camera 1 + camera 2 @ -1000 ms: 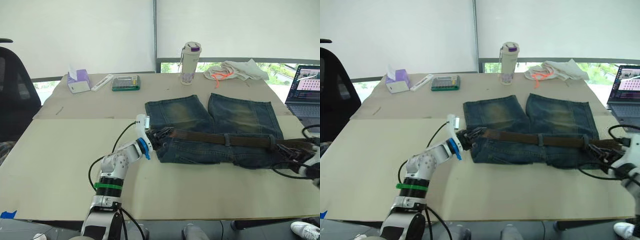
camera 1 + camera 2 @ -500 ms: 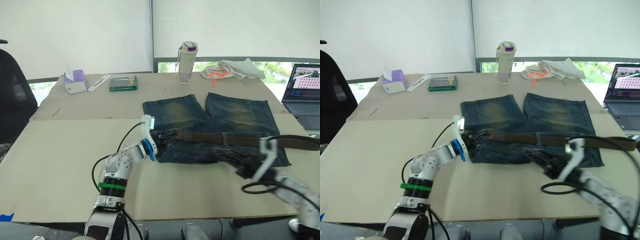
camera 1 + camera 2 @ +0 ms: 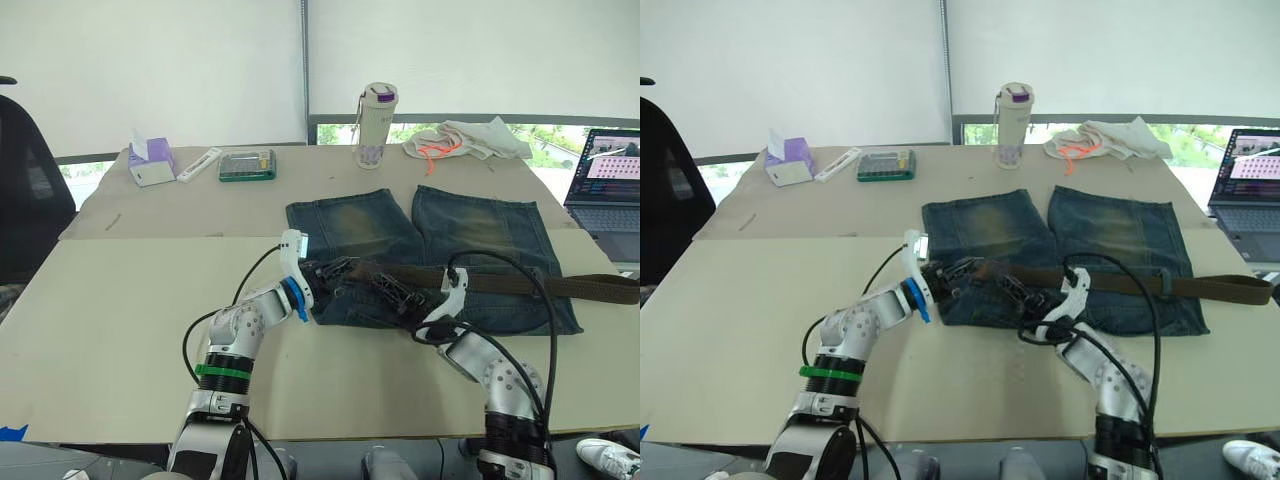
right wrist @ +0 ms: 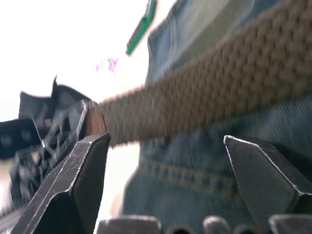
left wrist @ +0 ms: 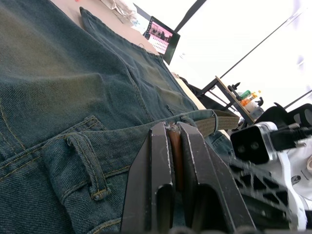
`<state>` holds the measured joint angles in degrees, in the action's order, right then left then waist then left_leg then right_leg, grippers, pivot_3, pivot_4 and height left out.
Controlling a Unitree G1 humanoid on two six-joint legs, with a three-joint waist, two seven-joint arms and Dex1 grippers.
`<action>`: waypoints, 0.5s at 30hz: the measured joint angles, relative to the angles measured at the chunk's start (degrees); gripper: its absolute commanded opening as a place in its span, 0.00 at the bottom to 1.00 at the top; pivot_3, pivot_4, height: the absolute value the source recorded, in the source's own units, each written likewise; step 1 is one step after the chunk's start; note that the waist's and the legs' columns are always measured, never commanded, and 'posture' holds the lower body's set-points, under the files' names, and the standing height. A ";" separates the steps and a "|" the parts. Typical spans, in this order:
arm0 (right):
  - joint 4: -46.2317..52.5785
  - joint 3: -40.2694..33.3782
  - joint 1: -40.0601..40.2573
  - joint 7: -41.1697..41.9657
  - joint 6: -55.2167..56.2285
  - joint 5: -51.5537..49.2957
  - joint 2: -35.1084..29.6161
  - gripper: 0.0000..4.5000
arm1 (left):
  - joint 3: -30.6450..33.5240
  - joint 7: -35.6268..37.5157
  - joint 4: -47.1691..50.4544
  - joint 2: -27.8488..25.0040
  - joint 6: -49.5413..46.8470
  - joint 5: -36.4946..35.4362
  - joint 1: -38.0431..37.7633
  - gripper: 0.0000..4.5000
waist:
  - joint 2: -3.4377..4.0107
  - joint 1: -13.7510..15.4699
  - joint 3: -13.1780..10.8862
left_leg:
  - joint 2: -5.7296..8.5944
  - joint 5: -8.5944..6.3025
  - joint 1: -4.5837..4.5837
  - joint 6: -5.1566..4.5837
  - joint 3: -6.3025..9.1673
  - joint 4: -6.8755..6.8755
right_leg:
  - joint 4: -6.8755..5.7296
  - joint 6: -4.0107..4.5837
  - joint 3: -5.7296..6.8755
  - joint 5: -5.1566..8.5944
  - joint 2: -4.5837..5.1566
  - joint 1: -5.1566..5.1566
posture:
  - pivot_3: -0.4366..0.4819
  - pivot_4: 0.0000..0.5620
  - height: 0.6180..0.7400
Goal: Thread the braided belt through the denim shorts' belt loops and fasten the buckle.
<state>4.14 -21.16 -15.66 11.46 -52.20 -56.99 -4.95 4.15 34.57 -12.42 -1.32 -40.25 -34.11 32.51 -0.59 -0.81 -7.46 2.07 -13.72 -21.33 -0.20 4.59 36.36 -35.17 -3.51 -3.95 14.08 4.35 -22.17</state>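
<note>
Left jaws (image 5: 173,146) pinch the woven braided belt (image 3: 520,284); right jaws (image 4: 165,161) gape over denim shorts (image 3: 480,230).

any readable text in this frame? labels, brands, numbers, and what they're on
None can be read.
Bottle: purple marks low on it, too small to read.
Tissue box: no legible print.
Green case: contents too small to make out.
Laptop: the screen shows a picture and small rows, unreadable.
Shorts and belt: no tag or brand visible.
</note>
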 measured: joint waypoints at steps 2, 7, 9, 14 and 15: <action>-0.13 -0.02 -0.61 -0.21 1.18 -0.03 0.73 0.80 | 0.03 -0.05 0.00 0.03 0.00 0.00 0.00 0.00 | 0.00 -0.01 0.00 | 0.00 0.00 0.00 0.00 0.00 0.00 | 0.00 0.00 0.01 0.00 0.00 -0.01 | 0.48 0.27 1.00; -0.12 0.14 -0.91 0.46 2.85 -0.08 1.26 0.43 | 0.15 -0.07 0.01 0.09 0.08 0.00 0.00 0.00 | 0.01 -0.08 0.00 | 0.00 0.00 0.00 0.00 -0.01 0.00 | 0.00 0.00 0.01 0.00 0.00 -0.01 | 0.48 0.27 1.00; -0.12 0.21 -0.90 0.57 2.94 -0.18 1.27 0.28 | 0.17 -0.10 0.01 0.11 0.15 0.01 0.00 0.00 | 0.01 -0.13 0.01 | -0.01 0.00 0.00 0.00 -0.01 0.00 | -0.01 0.00 0.01 0.00 -0.01 -0.01 | 0.48 0.27 1.00; 0.42 0.44 -0.61 1.30 2.96 -0.56 0.97 0.00 | 0.32 -0.22 0.01 0.10 0.21 0.06 -0.01 0.00 | 0.01 -0.20 0.01 | -0.02 0.00 0.01 0.00 -0.01 -0.01 | -0.01 0.00 0.01 0.00 -0.02 -0.01 | 0.48 0.27 1.00; 0.44 0.50 -0.57 1.65 2.96 -0.56 0.72 0.00 | 0.34 -0.22 0.01 0.06 0.22 0.06 -0.01 0.00 | 0.01 -0.20 0.01 | -0.01 0.00 0.01 0.00 -0.02 -0.01 | -0.01 0.00 0.01 0.00 -0.02 -0.01 | 0.48 0.27 1.00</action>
<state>4.58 -20.66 -16.24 13.11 -49.24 -57.55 -4.23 4.50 34.35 -12.41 -1.26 -40.04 -34.05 32.51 -0.58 -1.01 -7.45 2.06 -13.73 -21.33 -0.20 4.58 36.35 -35.18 -3.51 -3.94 14.08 4.34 -22.18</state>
